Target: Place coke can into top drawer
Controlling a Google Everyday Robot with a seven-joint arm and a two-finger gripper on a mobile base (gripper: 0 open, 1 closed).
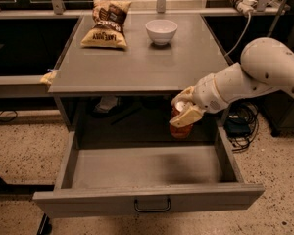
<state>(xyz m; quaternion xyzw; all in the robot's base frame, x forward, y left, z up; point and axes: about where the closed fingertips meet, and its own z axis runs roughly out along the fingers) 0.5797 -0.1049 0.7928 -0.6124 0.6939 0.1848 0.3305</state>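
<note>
The top drawer [147, 199] stands pulled out below the desk's [137, 67] front edge, its grey inside bare and the dark bail handle [152, 205] at the middle of its front panel. The white arm [255, 72] reaches in from the right, and the gripper [183, 112] hangs just under the front edge of the desk, near the front right corner, over the rear right part of the drawer. Its cream fingers [187, 117] are closed around the coke can [180, 130], which stands roughly upright. Only the can's red-orange lower body shows beneath them, and no lettering can be read on it. The can is still held above the drawer floor. At the desk's back edge, a white bowl [161, 31] sits near the middle and a yellow-brown chip bag [108, 23] lies towards the back left corner, well apart from it. The bag has a dark panel with pale print, but the words cannot be made out.
</note>
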